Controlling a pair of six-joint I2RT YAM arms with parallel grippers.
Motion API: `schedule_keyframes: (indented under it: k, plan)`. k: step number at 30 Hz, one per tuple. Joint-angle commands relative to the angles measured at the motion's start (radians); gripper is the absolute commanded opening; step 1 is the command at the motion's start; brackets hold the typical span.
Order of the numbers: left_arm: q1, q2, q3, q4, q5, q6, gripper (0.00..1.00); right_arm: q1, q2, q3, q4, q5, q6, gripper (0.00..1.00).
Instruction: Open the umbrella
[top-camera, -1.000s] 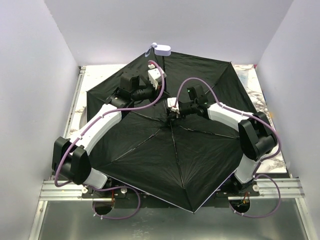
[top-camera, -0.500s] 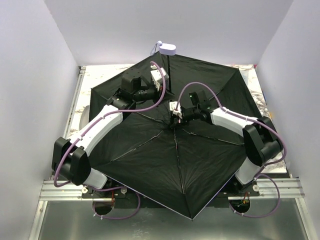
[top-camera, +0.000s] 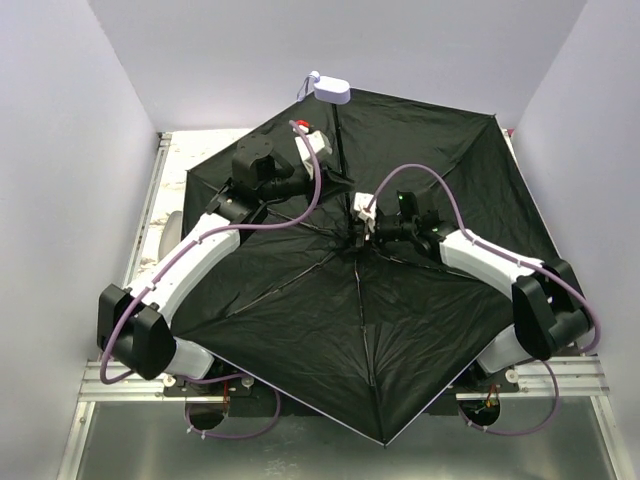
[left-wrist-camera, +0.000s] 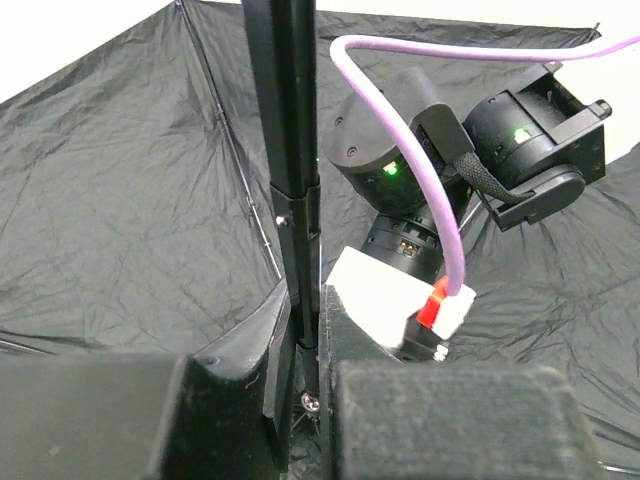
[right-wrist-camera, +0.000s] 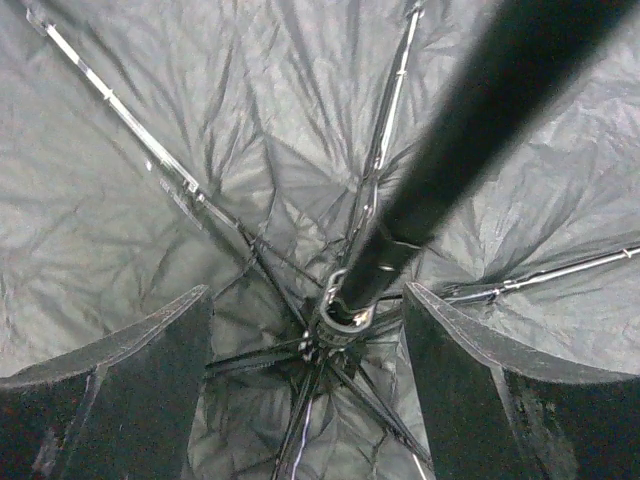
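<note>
Standing over the rig: the umbrella (top-camera: 340, 330) is open, black lining up, spread across most of the table (top-camera: 215, 150); a pale lavender edge shows along the near rim; fabric creased, matte, with no print I can make out.
Shaft (left-wrist-camera: 285, 150) thin and black, tilted up toward the back wall; small lavender handle (top-camera: 330, 90) at its top end.
Thin metal ribs (right-wrist-camera: 110, 105) fan out from the collar (right-wrist-camera: 345, 305) at the foot of the shaft.
Left gripper (left-wrist-camera: 305, 335) clamped round the shaft partway up, a finger (left-wrist-camera: 240, 365) pressed against each side.
Right gripper (right-wrist-camera: 308, 295) spread wide, its fingers (right-wrist-camera: 110, 400) either side of the collar, apart from it.
Green lamps (left-wrist-camera: 388, 170) lit on the right wrist; purple cable (left-wrist-camera: 400, 120) ends in a red plug (left-wrist-camera: 437, 305) on a white block (left-wrist-camera: 385, 295).
</note>
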Motion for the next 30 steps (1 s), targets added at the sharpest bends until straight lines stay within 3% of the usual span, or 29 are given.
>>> schedule_keyframes:
  k: [1,9,14,17,25,28,30]
  plan:
    - [-0.007,-0.084,0.053,0.195,0.073,0.024,0.0,-0.004,-0.049,-0.061,0.13,0.068,0.246,0.78]
    - [-0.012,-0.075,0.027,0.15,0.073,0.068,0.0,-0.004,-0.078,0.002,0.179,0.097,0.361,0.78]
    - [-0.011,-0.056,0.023,0.1,0.046,0.115,0.0,-0.004,-0.104,0.009,0.126,0.11,0.292,0.79]
    - [-0.011,-0.04,0.019,0.077,0.033,0.14,0.0,-0.005,-0.122,-0.005,0.126,0.126,0.277,0.85]
    - [-0.011,-0.015,0.005,0.035,0.037,0.17,0.0,-0.015,-0.121,0.006,0.126,0.17,0.241,0.85]
    - [-0.011,-0.006,0.008,0.017,0.042,0.171,0.0,-0.026,-0.107,0.03,0.114,0.161,0.243,0.81]
    - [-0.011,0.005,0.012,-0.001,0.037,0.177,0.0,-0.03,-0.099,0.033,0.104,0.16,0.224,0.65]
